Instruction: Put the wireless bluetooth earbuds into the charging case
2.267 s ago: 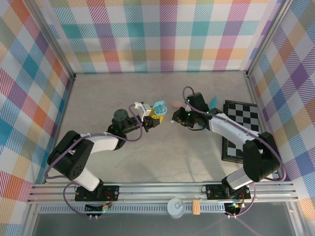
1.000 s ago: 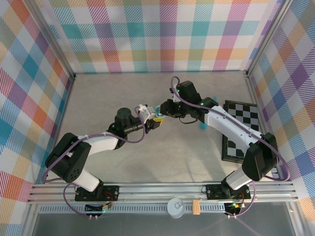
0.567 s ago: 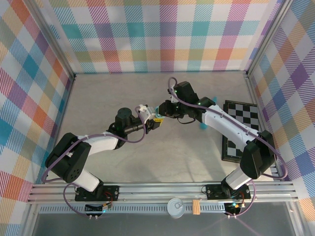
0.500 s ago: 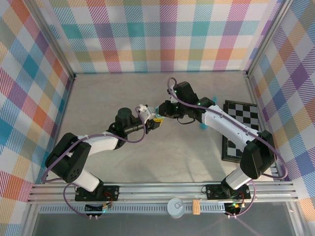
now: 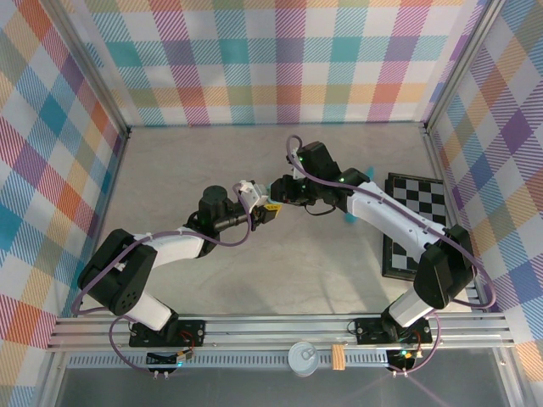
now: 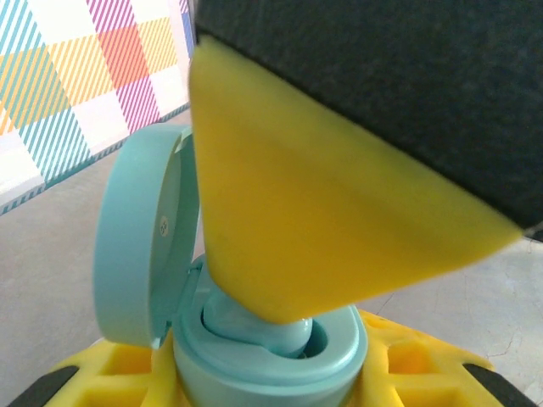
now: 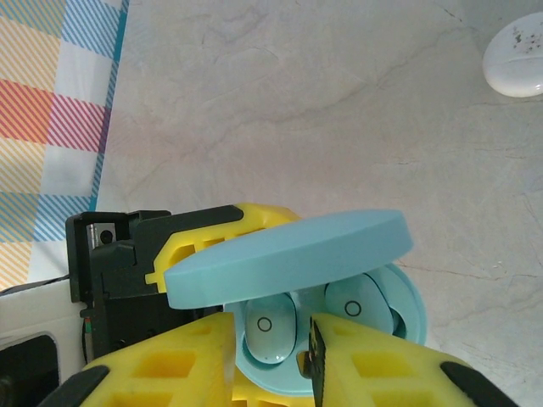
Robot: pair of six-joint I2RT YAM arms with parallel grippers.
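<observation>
I see my left gripper (image 5: 266, 207) pinching the open teal charging case (image 7: 288, 250) mid-table, both teal earbuds (image 7: 265, 326) seated inside it, while my right gripper (image 7: 271, 348) hangs with yellow fingers slightly spread astride the 9 o'clock bud, a white case (image 7: 513, 59) lying at 1 o'clock.

The top view looks down on the whole table (image 5: 170, 170); both wrist views closely face the open case (image 7: 288, 250).
</observation>
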